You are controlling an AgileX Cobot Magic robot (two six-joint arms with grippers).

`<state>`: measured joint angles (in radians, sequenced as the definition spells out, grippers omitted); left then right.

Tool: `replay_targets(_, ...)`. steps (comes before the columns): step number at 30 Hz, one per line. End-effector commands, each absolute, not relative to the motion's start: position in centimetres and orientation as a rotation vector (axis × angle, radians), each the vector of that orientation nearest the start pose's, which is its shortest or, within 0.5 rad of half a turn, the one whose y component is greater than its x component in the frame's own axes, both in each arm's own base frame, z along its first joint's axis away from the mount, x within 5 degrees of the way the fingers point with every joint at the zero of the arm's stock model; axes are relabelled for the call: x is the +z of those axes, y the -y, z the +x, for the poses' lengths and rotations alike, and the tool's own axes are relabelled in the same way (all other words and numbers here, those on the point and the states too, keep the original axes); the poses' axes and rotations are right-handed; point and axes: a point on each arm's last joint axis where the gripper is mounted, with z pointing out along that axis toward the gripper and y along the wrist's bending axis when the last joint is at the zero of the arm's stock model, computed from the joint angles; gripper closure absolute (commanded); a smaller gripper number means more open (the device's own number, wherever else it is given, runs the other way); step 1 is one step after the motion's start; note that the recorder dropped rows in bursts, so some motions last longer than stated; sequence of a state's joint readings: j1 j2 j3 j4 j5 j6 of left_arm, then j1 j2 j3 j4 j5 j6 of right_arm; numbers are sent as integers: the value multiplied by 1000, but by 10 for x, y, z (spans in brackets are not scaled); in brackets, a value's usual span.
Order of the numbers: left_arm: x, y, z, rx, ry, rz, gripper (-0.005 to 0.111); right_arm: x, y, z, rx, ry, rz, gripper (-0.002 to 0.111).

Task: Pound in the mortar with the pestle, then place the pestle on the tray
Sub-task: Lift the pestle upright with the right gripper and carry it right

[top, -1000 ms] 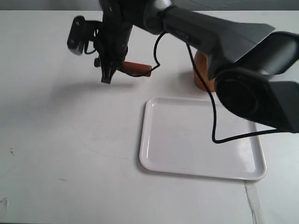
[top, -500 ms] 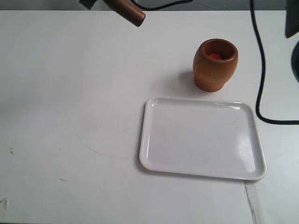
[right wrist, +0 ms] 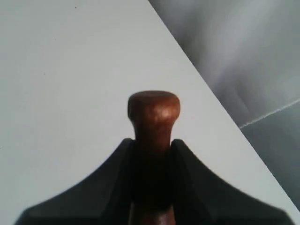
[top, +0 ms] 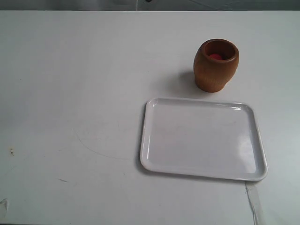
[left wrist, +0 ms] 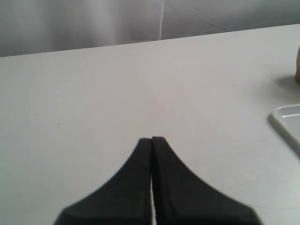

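Your white table (top: 70,93) carries the mortar (top: 216,65), standing upright, and the flat tray (top: 203,138) just beside it, apart.

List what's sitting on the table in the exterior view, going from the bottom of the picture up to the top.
white tray → wooden cup, which has something red inside. The two stand apart, with a strip of bare table between them.

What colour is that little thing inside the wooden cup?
The lump in the mortar is bright red; the exterior view shows it best.
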<state>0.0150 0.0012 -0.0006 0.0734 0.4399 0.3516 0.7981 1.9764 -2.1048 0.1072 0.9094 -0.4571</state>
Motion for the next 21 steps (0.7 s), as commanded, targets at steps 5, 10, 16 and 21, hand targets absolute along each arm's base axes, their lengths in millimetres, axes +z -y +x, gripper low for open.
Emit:
replay_targets(5, 174, -3, 51, 302, -1897, 361, 107, 385, -296, 289, 316, -1694, -1115, 108)
replay_targets(10, 174, -3, 51, 302, -1897, 361, 107, 368, -252, 272, 320, -1601, -933, 108)
replay_targets(16, 174, -3, 51, 302, -1897, 361, 107, 335, -188, 252, 321, -1496, -653, 108)
replay_targets(21, 174, -3, 51, 302, -1897, 361, 107, 287, -154, 222, 371, -1254, -423, 108)
